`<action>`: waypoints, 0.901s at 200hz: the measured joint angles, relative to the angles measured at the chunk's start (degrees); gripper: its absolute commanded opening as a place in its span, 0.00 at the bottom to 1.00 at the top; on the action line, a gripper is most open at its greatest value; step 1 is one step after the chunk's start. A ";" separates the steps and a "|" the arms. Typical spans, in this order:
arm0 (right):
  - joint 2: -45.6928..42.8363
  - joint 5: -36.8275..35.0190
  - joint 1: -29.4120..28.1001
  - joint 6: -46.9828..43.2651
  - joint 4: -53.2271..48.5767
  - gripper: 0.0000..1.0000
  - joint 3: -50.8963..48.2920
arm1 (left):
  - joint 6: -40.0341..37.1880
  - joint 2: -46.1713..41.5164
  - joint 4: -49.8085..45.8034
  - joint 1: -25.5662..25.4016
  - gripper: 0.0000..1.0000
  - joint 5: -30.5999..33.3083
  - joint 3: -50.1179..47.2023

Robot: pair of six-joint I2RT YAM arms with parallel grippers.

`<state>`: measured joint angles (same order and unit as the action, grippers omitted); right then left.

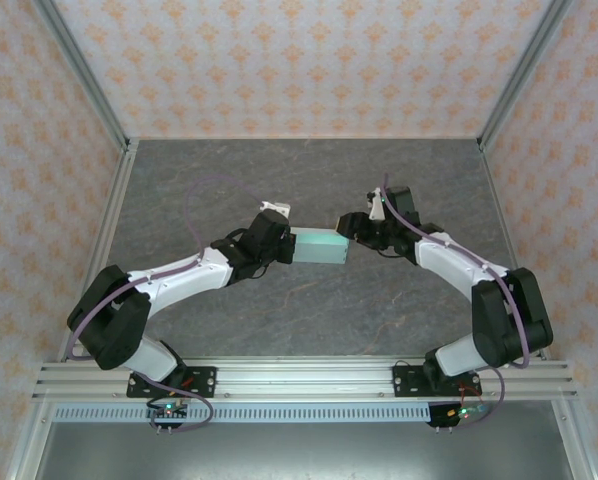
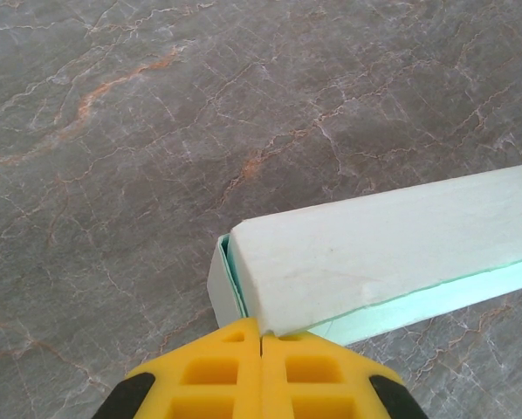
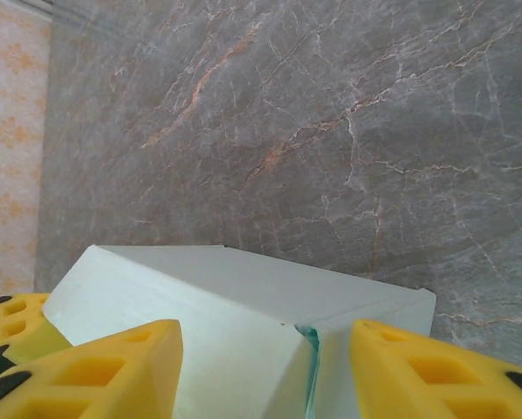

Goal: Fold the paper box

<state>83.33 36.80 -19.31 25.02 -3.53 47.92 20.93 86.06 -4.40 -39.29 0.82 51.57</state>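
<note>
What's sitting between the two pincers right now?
The box. In the top view it spans the gap from the left pincer to the right pincer, and nothing else lies there.

The paper box (image 2: 374, 253) runs off the left wrist view's right edge.

Grey marbled desk (image 1: 309, 180), veined in rust and white, is lying under even, diffuse light. Walls (image 1: 299, 60) papered in a peach floral pattern are enclosing it on three sides. Silver metal posts (image 1: 84, 72) are rising at the far corners, and slotted aluminium rails (image 1: 309, 375) are running along the near edge.
</note>
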 measured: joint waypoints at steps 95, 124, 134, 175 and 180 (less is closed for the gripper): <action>0.00 0.63 0.39 6.73 14.49 0.39 -7.85 | 0.20 -1.25 -0.13 -0.48 0.15 0.31 -1.22; 0.13 0.52 0.33 7.32 16.68 0.37 -8.76 | 0.17 -2.86 -0.72 -0.48 0.23 0.11 -2.54; 0.20 0.52 0.33 7.39 17.11 0.37 -8.94 | 0.13 -3.26 -1.27 -0.48 0.25 0.11 -2.60; 0.52 -0.17 -0.17 7.58 18.18 0.37 -9.11 | -0.07 -4.87 -2.99 -0.48 0.31 0.11 -2.64; 0.52 -0.37 -0.31 7.61 18.25 0.37 -9.11 | -0.11 -5.11 -3.21 -0.48 0.32 0.11 -2.64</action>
<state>83.85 36.42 -19.62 32.62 14.72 38.81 20.82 80.95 -7.62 -39.77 0.93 48.93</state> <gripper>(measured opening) 0.367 0.303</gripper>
